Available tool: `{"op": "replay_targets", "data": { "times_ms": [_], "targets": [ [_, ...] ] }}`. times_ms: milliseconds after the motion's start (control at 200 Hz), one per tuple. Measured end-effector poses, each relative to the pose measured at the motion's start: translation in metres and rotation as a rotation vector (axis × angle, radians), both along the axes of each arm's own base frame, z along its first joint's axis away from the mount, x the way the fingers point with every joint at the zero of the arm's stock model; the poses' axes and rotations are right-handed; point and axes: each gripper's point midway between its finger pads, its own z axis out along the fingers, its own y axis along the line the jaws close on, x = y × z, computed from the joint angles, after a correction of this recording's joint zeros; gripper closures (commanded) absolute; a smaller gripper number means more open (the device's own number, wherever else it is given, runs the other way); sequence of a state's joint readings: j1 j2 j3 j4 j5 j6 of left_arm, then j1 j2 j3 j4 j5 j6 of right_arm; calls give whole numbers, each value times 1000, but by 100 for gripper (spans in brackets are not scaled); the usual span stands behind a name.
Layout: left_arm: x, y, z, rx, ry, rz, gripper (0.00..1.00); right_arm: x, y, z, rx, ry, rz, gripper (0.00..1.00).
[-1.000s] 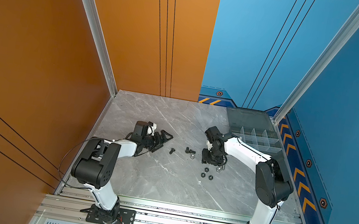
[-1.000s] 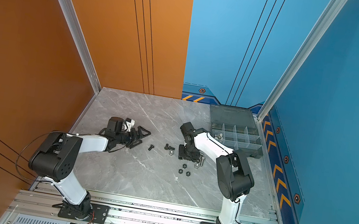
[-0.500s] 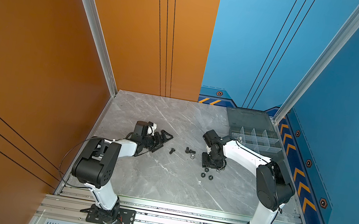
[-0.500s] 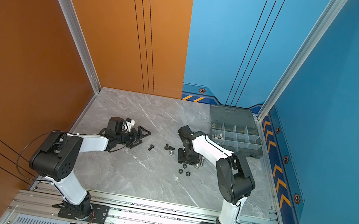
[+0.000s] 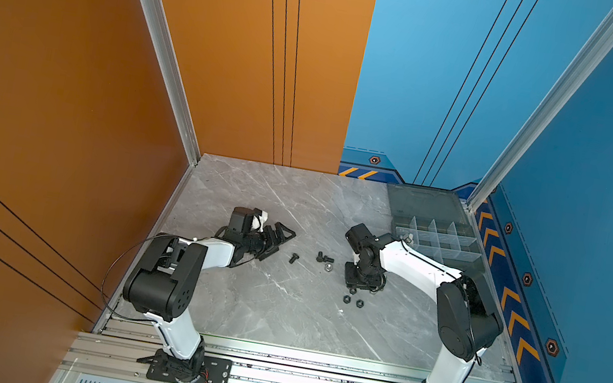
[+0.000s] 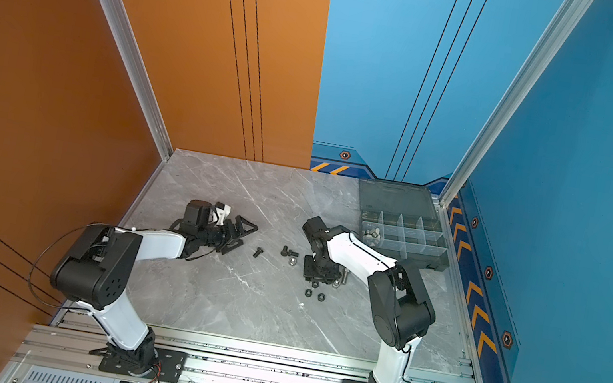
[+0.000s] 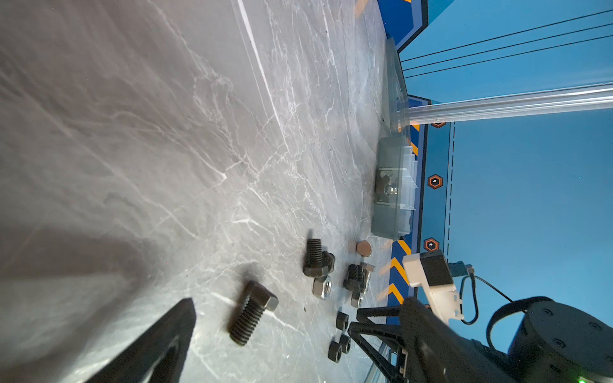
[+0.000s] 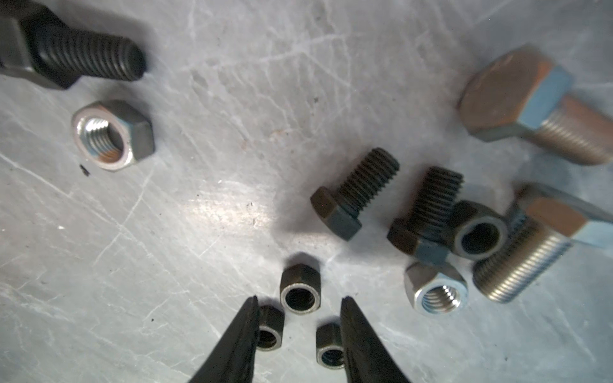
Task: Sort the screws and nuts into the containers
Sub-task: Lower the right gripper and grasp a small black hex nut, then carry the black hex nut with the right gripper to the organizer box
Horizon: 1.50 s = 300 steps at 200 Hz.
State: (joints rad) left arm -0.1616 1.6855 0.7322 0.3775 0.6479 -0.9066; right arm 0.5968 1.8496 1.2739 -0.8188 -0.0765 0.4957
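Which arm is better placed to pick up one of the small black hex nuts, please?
Right. The right gripper hangs directly over the small black hex nuts, straddling three. The left gripper sits open farther off, beside a lone black hex bolt.

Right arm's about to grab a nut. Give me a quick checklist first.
1. right pincer open over the black nuts: ok.
2. Only one nut between its tips: not ok, three sit there.
3. left pincer open, well aside: ok.
4. organizer box lid open: ok.
5. Which compartment takes black nuts: cannot tell.
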Motion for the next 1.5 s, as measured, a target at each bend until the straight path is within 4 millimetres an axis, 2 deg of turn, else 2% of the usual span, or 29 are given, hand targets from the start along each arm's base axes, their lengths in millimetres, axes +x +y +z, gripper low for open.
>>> {"op": "replay_targets", "data": {
  "times_ms": [601, 1116, 1216, 1422, 1502],
  "targets": [
    [0, -1, -5, 2, 12, -3, 2, -5, -3, -17, -22, 34, 0, 62],
    [2, -5, -6, 2, 13, -10, 2, -5, -3, -20, -24, 36, 0, 70],
    [2, -5, -6, 2, 13, -10, 2, -5, -4, -21, -25, 36, 0, 74],
    [2, -5, -6, 2, 13, -10, 2, -4, -4, -21, -27, 34, 8, 89],
    [2, -5, -6, 2, 13, -11, 2, -4, -4, -20, -25, 32, 11, 92]
  ]
}}
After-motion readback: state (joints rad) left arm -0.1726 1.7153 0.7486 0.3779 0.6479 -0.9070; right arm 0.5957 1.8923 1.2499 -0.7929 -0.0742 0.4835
